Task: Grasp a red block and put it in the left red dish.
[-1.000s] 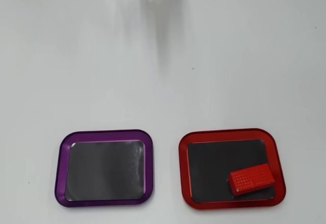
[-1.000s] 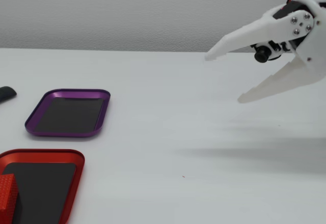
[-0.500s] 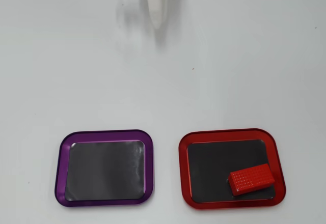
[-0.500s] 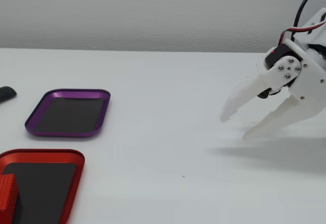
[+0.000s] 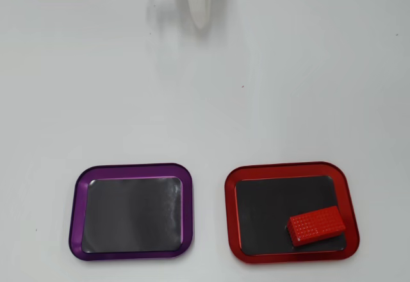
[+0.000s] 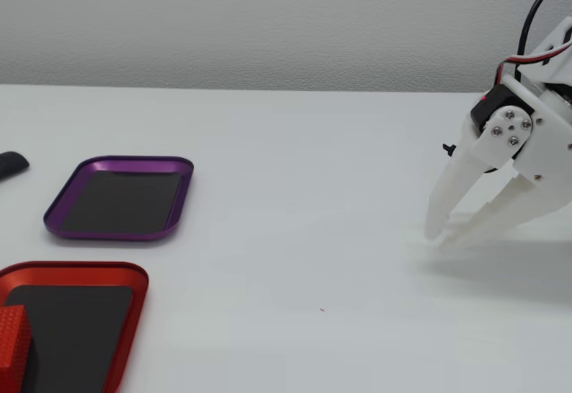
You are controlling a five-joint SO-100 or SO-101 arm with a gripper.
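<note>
- The red block (image 5: 316, 226) is lying inside the red dish (image 5: 291, 170), in the lower right corner of the dark floor in the overhead view, and one end is touching or almost touching the rim there.
- The block is sitting a little turned, not parallel to the sides of the dish.
- In the fixed view the block (image 6: 11, 348) is showing only partly at the left edge, inside the red dish (image 6: 132, 308).
- A purple dish (image 5: 131, 168) is standing just beside the red one, on its left in the overhead view, and nothing is lying in it; the two are not touching.
- In the fixed view the purple dish (image 6: 121, 163) is lying behind the red one.
- The pincer (image 6: 444, 235) is hanging at the right in the fixed view, well apart from both dishes, with its tips pointing down at the white desk (image 6: 295, 196).
- Its two white fingers are closed together, and it is holding nothing.
- In the overhead view only a white part and a small black part of the pincer (image 5: 200, 14) are showing at the top edge.
- A small dark thing (image 6: 11, 164) is lying at the left edge in the fixed view; I cannot tell what it is.
</note>
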